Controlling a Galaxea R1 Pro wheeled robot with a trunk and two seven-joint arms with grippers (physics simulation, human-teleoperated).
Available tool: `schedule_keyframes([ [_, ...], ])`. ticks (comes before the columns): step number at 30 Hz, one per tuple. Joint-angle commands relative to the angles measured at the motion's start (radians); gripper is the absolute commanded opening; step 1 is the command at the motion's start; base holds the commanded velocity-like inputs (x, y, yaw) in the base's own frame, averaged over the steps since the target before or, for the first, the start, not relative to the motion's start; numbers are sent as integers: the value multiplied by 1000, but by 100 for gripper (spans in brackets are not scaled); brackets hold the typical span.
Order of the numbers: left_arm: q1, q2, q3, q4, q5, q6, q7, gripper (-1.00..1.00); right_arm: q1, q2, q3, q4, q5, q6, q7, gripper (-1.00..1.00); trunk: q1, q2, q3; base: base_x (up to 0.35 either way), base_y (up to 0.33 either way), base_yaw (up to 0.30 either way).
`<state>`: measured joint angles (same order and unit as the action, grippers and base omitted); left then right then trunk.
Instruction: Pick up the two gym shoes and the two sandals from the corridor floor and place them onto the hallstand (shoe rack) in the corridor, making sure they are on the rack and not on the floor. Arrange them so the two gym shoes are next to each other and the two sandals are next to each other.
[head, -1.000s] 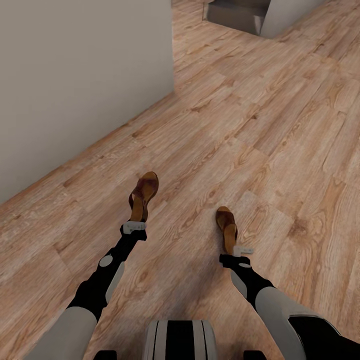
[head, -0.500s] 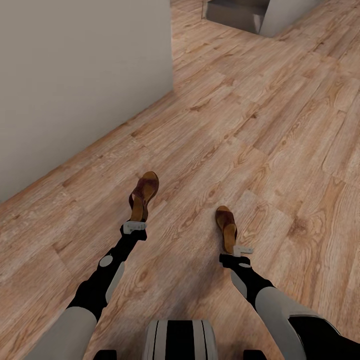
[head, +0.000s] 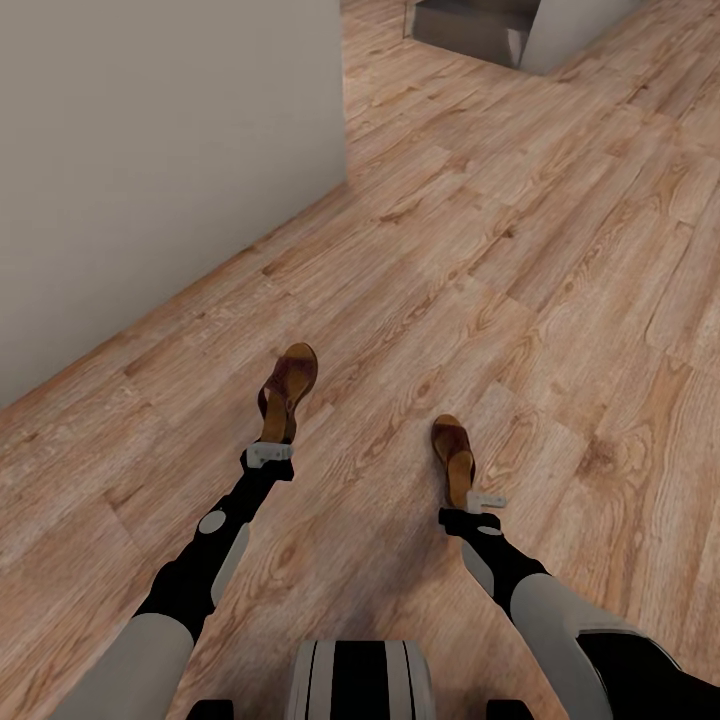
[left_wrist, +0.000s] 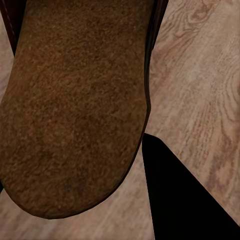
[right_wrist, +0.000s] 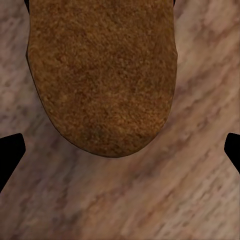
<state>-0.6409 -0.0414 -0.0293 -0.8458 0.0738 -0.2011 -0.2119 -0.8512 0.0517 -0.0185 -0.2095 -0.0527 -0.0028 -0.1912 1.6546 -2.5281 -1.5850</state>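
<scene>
Two brown sandals show on the wood-plank corridor floor (head: 560, 250). The left sandal (head: 288, 388) lies straight ahead of my left gripper (head: 270, 452). In the left wrist view its brown surface (left_wrist: 75, 105) is very close, and one black finger (left_wrist: 185, 200) presses against its edge. The right sandal (head: 455, 450) sits just ahead of my right gripper (head: 485, 498). In the right wrist view this sandal (right_wrist: 102, 75) lies between two black fingertips (right_wrist: 10, 157) that stand far apart and do not touch it. The gym shoes and the hallstand are out of view.
A plain grey wall (head: 150, 170) runs along the left and ends at a corner. At the far top stands a grey boxy unit (head: 480, 30). Open plank floor stretches ahead and to the right. My base (head: 360, 680) shows at the bottom.
</scene>
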Motion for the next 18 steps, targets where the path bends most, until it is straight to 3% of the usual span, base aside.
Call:
schedule_keyframes([
  [1, 0, 0, 0, 1, 4, -1, -4, -100, 0, 0, -1, -1, -6, 0, -2, 100, 0, 0, 0, 1, 0, 0],
  [18, 0, 0, 0, 2, 4, -2, -4, -100, 0, 0, -1, -1, -6, 0, -2, 100, 0, 0, -4, 4, 0, 0],
])
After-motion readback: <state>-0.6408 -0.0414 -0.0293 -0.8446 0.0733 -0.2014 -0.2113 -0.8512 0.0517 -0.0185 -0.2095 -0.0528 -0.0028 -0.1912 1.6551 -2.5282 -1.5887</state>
